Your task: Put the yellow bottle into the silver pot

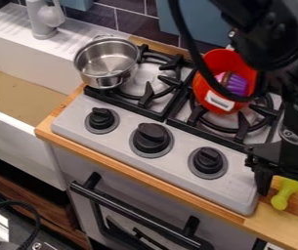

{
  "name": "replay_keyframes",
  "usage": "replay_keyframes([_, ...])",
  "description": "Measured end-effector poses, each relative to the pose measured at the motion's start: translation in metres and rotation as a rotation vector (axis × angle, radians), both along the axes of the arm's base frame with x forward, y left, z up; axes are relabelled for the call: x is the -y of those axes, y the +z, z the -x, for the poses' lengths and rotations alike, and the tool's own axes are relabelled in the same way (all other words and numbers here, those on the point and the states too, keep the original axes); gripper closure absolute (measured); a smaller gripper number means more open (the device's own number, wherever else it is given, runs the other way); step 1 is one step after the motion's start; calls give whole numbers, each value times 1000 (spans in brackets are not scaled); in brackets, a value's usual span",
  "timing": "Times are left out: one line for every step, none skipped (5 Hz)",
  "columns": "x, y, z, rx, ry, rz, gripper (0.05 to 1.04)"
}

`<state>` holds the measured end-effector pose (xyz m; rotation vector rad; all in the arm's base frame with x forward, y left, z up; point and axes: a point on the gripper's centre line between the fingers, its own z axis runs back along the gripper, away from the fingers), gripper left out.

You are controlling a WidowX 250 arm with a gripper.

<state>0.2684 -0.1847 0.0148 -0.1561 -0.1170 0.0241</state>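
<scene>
The black arm (pixel 294 93) comes in from the top right corner and bends down along the right edge, over the right end of the stove (pixel 121 131); its claw (pixel 287 199) points downward at the lower right, the two fingers spread wide apart; the yellow bottle (pixel 289 186) shows between them, at the wooden counter (pixel 272 219) beside the stove, and I cannot tell whether either finger touches it; a black cable (pixel 189 36) loops down from the arm in front of the red pot.

The bottle is smooth and yellow-green, narrowing to a neck with a rounded end; the silver pot (pixel 105 79) is round, of shiny metal with a rolled rim, and stands upright on the left burner; the stove has a smooth pale top, black grates (pixel 148 95) and three ridged black knobs (pixel 151 138).

The silver pot's bare metal bottom catches the light; the red pot (pixel 211 61), tilted on the right burner, holds a ribbed purple piece (pixel 238 85).
</scene>
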Motion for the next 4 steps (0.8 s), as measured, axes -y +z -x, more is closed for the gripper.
replay_keyframes([0, -4, 1, -10, 1, -8, 546])
replay_keyframes([0, -5, 0, -5, 4, -7, 799])
replay_keyframes([1, -5, 0, 7, 2, -5, 831])
replay_keyframes([-2, -3, 2, -10, -3, 0, 831])
